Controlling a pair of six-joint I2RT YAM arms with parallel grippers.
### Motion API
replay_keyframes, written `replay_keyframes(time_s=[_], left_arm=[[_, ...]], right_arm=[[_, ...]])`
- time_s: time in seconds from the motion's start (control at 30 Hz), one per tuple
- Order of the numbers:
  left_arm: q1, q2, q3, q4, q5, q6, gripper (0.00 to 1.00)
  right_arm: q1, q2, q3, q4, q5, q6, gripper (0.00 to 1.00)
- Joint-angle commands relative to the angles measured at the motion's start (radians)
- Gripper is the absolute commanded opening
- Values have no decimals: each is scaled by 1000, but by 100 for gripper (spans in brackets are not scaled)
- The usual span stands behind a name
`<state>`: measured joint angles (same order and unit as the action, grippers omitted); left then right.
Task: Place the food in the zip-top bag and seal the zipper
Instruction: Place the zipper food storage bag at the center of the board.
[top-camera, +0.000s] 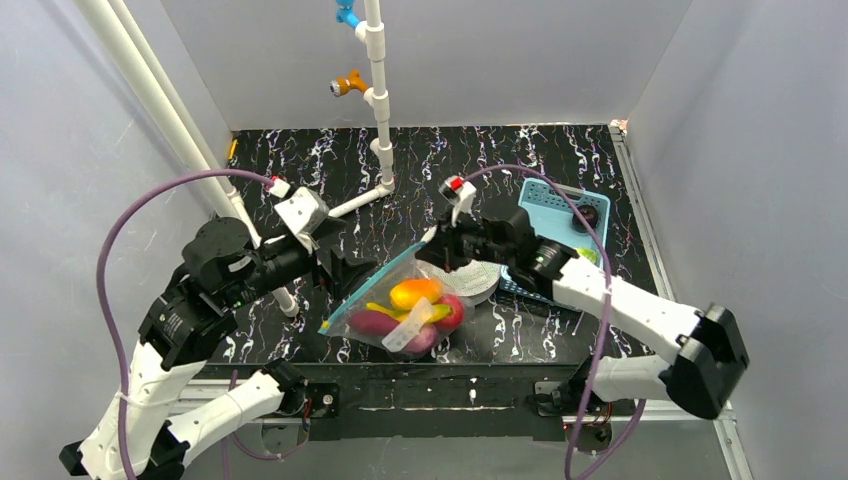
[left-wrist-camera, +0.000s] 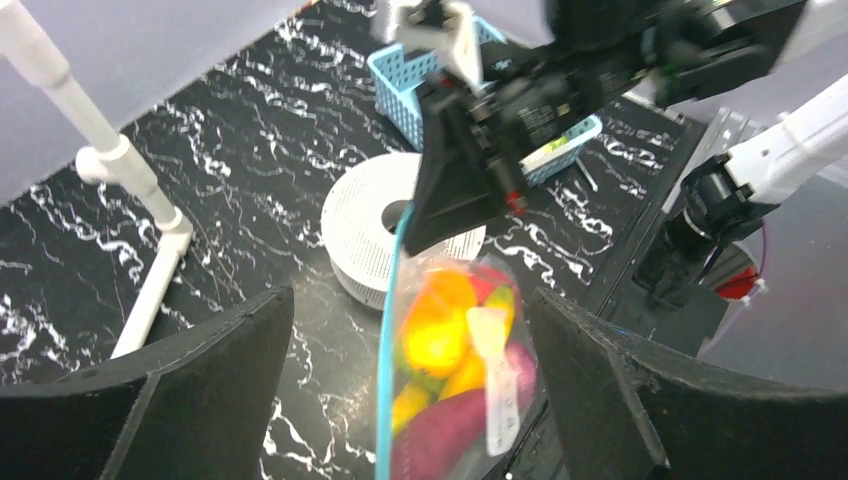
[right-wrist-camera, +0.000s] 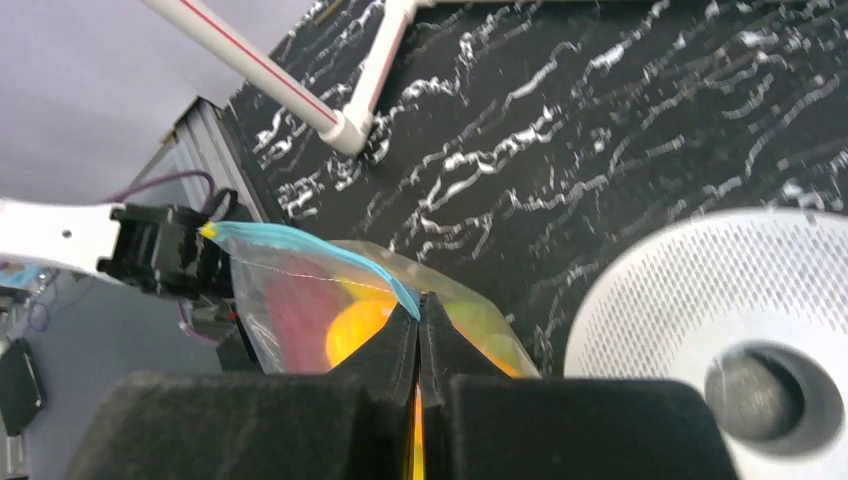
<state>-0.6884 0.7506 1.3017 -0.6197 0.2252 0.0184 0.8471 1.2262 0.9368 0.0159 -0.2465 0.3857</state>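
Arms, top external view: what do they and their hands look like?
Left arm and right arm match: white links, black joint housings, a purple cable looping base to wrist, a white tag with red mark near the wrist. Left hand and right hand: black, broad wedge-shaped fingers.

Left end effector (left-wrist-camera: 410, 300) spread, right (right-wrist-camera: 420, 312) pinched

Black marbled table (top-camera: 300, 160), plain grey walls (top-camera: 500, 60)

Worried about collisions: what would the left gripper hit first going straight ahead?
Likely the zipper, lying between the left gripper's open fingers; just beyond, the right gripper pinches that strip.
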Motion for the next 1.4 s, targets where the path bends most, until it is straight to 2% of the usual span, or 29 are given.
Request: replay_keyframes(time_s=[0.0,0.07,0.1,0.27,0.43,0.67,0.9,1.13,1.3,1.37], left_arm=[[6,-27,53,38,29,16,89],[6,-43,47,30,9,19,97],[6,-53,41,29,-5,19,98],[5,-107,-1,16,-46,37,98],[5,-131,-14,5,-66,58,98],[5,-158,-14,-19,-64,75,98],[6,-177,-30,-23,-52,63,98],[5,-178,-42,-5,-56,57,98],[6,-165,-55,14,-39,45,98],[5,-156,-51,15,-39,44,98]], right_arm=[[5,151,145,99,-46,51,1],[5,213,207,79,-40,65,1],[4,245,236,69,-36,70,1],[2,406,444,-66,65,119,1],[-1,559,641,-158,81,151,1],[-13,734,782,-208,115,294,1],[-23,798,759,-234,161,374,1],[13,710,544,-148,163,402,1],[36,678,479,-122,164,433,1],[32,684,504,-133,206,420,1]])
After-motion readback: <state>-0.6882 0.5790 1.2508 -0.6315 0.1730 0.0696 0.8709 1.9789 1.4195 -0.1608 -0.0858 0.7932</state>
